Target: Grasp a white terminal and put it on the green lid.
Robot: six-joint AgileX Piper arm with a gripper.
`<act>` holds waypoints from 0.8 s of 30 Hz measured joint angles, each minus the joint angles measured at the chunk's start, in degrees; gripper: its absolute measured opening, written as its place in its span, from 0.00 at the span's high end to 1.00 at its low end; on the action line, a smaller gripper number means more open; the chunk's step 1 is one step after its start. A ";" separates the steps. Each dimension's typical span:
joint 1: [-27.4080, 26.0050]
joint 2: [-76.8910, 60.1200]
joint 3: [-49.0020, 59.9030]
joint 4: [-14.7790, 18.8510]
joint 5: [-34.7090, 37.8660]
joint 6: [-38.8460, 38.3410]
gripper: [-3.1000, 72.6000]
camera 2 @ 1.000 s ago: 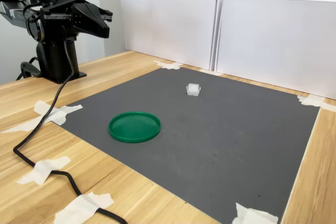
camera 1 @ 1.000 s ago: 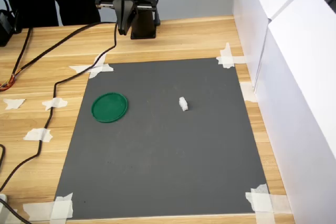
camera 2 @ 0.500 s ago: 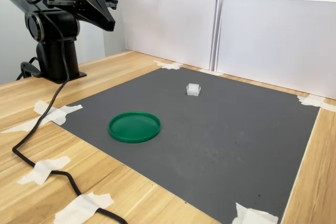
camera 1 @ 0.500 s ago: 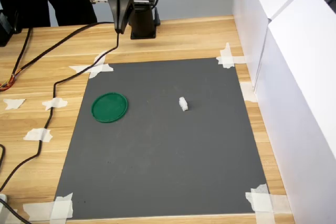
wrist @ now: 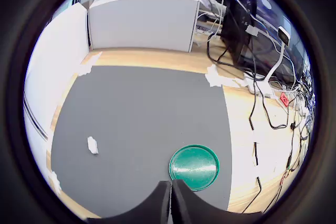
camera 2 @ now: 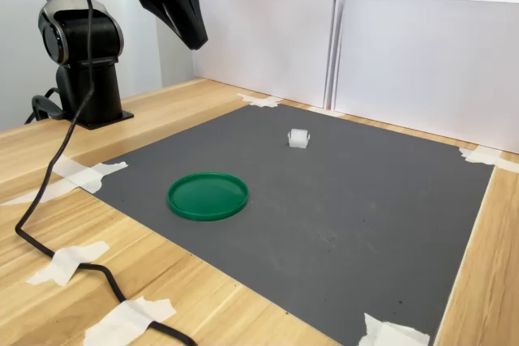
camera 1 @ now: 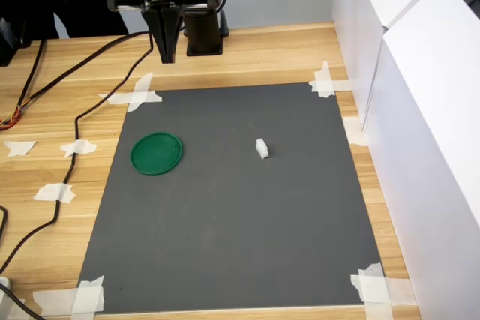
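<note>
We see the green lid [camera 1: 157,154] lying flat on the dark mat [camera 1: 232,245] with nothing on it (its inside is bare in all three views). The white terminal [camera 1: 262,148] sits alone on the mat, well apart from the lid. The gripper [camera 1: 166,56] hangs high above the mat's far edge, fingers pressed together and holding nothing.

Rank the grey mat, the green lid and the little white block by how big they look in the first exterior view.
1. Grey mat, by far the largest.
2. Green lid.
3. White terminal, the smallest, clearly smaller than the lid.
</note>
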 joint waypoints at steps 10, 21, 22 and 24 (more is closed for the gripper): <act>0.00 12.60 -4.33 0.00 7.83 -8.92 0.98; 0.25 21.42 -14.00 0.46 16.68 -14.27 0.91; 0.57 21.81 -14.59 0.53 17.07 -14.75 0.89; 2.22 22.52 -15.99 0.53 18.44 -15.31 0.84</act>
